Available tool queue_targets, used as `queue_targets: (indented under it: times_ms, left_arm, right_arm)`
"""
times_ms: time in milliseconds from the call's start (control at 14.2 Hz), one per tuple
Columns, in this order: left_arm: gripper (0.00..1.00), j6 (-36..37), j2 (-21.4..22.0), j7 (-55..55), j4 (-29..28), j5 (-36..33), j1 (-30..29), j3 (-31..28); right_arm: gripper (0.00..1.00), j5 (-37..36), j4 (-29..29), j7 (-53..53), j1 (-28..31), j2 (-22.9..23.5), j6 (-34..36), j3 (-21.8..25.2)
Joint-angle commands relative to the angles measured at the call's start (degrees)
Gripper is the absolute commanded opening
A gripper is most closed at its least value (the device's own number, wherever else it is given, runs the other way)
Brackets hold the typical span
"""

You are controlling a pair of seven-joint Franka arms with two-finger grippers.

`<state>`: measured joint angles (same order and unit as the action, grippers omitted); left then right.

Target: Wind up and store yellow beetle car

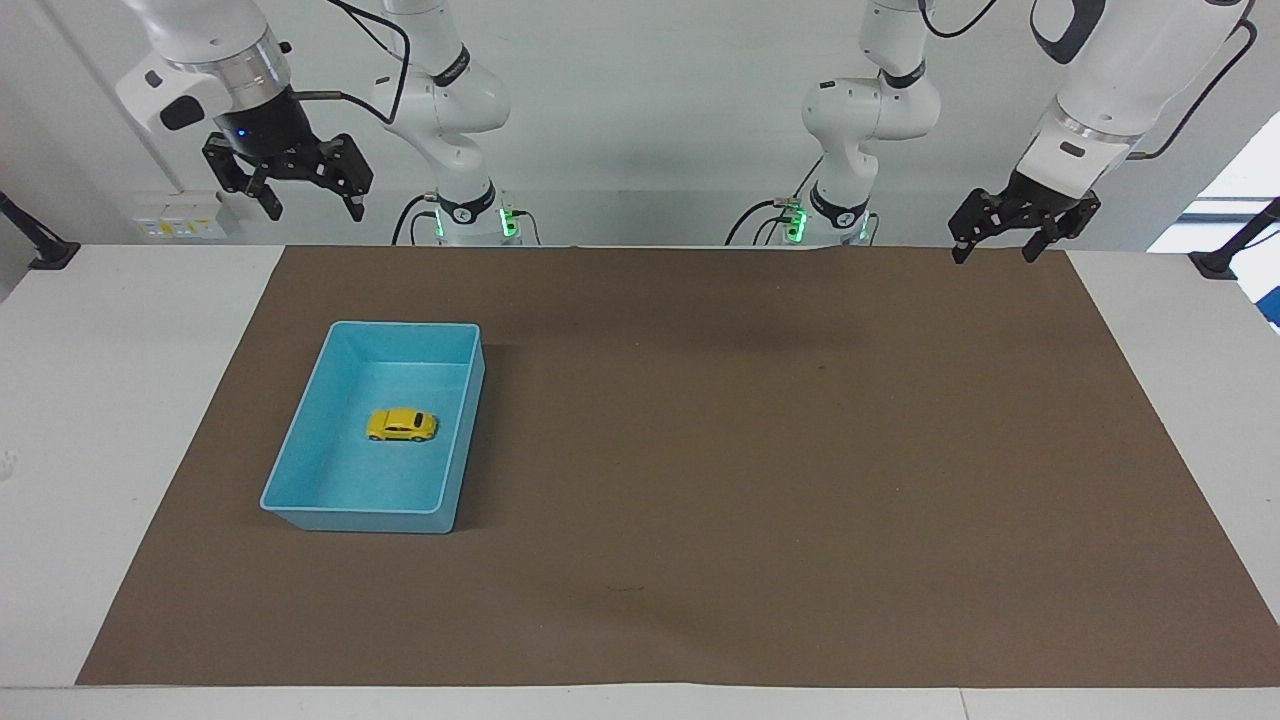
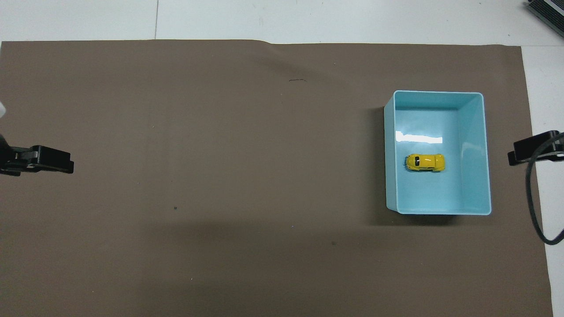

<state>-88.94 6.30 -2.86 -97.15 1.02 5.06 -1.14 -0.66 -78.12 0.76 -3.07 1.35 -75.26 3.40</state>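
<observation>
Since the tiny bright yellow beetle-shaped toy car (image 1: 401,425) sits on its wheels on the floor of the light blue rectangular plastic bin (image 1: 304,425), about the middle of it and clear of all four walls, the storing step looks finished. Whether the car was wound up cannot be told from how things lie. Nothing else seems left to do.

Both arms are drawn up and away from the bin. The right gripper (image 1: 288,178) hangs high in the air, off the bin's long side at the right arm's end of the table, fingers spread wide and empty. The left gripper (image 1: 1022,225) waits well apart from the bin, over the brown mat (image 1: 760,450) at the left arm's end of the table, also wide and empty.

The car's long axis runs across the bin's short width, along the table's length. Which end is the nose I cannot tell.
</observation>
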Motion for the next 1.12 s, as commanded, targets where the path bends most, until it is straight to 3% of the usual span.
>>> queue_targets:
  times_ms: [0, 1054]
  left_arm:
    - [1.00, 0.6, 0.4, -0.6, 0.3, -0.5, -0.6, 0.5]
    - [1.00, 0.6, 0.4, -0.6, 0.3, -0.4, -0.6, 0.5]
  right_arm:
    - [1.00, -0.6, -0.1, 0.6, 0.7, -0.2, -0.6, -0.9]
    - [1.00, 0.7, -0.7, -3.9, 0.7, -0.1, -3.5, -1.4]
